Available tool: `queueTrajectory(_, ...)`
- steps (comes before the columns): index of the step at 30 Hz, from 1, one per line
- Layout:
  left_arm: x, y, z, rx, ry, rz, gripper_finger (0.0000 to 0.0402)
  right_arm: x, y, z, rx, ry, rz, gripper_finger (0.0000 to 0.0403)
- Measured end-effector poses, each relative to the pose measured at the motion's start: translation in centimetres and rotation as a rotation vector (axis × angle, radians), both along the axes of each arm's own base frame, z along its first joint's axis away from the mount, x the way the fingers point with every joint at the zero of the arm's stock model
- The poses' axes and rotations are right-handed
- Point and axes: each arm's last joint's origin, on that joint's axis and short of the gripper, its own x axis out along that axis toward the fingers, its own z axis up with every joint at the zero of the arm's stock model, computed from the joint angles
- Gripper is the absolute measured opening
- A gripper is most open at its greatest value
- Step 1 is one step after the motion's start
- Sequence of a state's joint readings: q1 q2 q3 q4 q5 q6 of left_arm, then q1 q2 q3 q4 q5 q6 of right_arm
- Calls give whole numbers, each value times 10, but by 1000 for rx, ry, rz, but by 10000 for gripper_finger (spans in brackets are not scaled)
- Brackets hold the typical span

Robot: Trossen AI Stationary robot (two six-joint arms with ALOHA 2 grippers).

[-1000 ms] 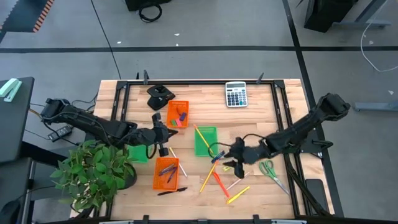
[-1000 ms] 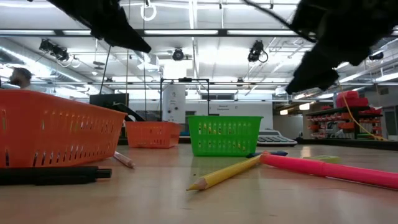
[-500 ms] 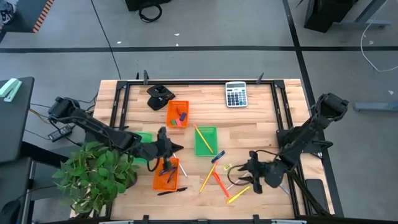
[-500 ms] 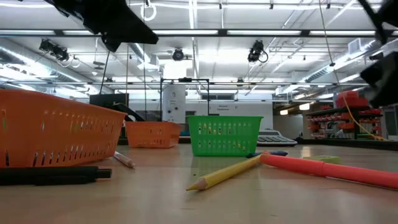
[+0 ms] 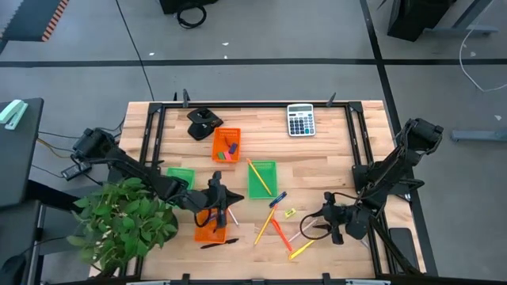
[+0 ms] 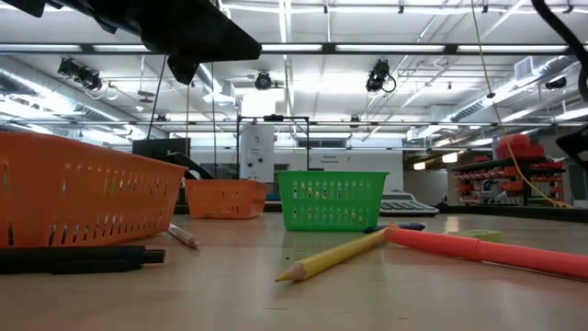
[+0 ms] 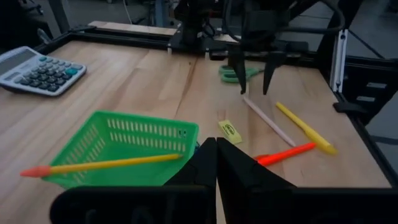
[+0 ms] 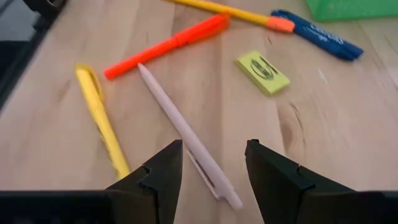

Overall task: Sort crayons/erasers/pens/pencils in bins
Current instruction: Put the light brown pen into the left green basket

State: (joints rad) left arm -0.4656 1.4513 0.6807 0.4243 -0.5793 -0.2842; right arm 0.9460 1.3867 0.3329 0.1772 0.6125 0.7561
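1. Here, the left arm reaches in from the 9 o'clock edge of the tabletop (image 5: 333,158), and its left hand (image 5: 215,207) hangs over the near orange bin (image 5: 207,225) at about 7 o'clock from the table's middle, fingers pressed fully together with nothing between them.
2. The right arm folds back from the 3 o'clock edge, and its right hand (image 8: 208,167) sits low at about 4 o'clock, fingers about half open and holding nothing.
3. Just ahead of the right hand's open fingers lies a pale pen (image 8: 186,138), its near end between the two fingertips but touching neither.
4. Beside that pen lie a yellow pen (image 8: 102,121) and an orange pen (image 8: 168,45), the orange pen's tip close to the pale pen's far end.
5. A yellow eraser (image 8: 262,72) rests flat on the wood just past the orange pen, and a blue pen (image 8: 317,34) lies beyond it, meeting the end of a yellow pencil (image 8: 217,11).
6. The green bin (image 7: 130,149) near the table's centre carries a long yellow pencil with an orange end (image 7: 102,165) laid across it, one end poking over the rim.
7. A second orange bin (image 5: 226,146) sits at about 11 o'clock with small erasers inside, and another green bin (image 5: 181,176) lies at 9 o'clock, partly under the left arm.
8. A dark pen (image 6: 78,259) lies on the tabletop just in front of the near orange bin.
9. Green-handled scissors (image 7: 235,73) rest near the 3 o'clock edge, and a calculator (image 5: 300,120) sits at 1 o'clock.
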Motion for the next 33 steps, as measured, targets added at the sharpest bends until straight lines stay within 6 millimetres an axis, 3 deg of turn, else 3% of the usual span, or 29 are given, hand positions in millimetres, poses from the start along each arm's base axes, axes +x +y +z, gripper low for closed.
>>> queueTrajectory(20,11,34,1,60,15,105,39,-9,-11,-13,-6,34,16,179)
queueTrajectory(33,13,38,1,111,25,106,43,-9,-11,-13,-10,38,27,105)
